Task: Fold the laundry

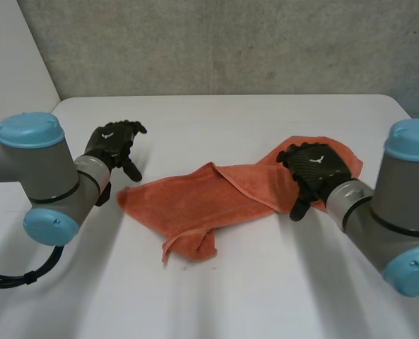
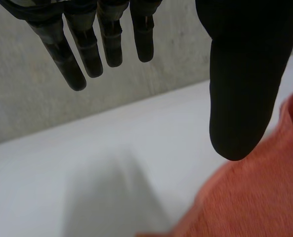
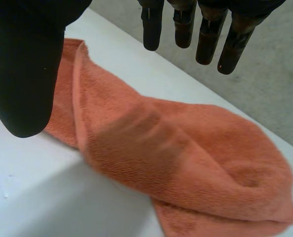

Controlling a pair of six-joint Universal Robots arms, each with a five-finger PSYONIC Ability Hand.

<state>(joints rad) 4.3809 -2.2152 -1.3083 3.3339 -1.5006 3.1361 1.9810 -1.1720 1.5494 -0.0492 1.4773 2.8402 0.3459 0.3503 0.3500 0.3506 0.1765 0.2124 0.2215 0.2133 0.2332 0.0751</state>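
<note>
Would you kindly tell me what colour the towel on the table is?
The towel is plain orange, with no pattern; the right wrist view shows it best.

Towel (image 1: pixel 216 198) on table (image 1: pixel 216 113), between hands

White table (image 1: pixel 216 120), rounded corners; grey concrete wall (image 1: pixel 216 42) behind
</note>
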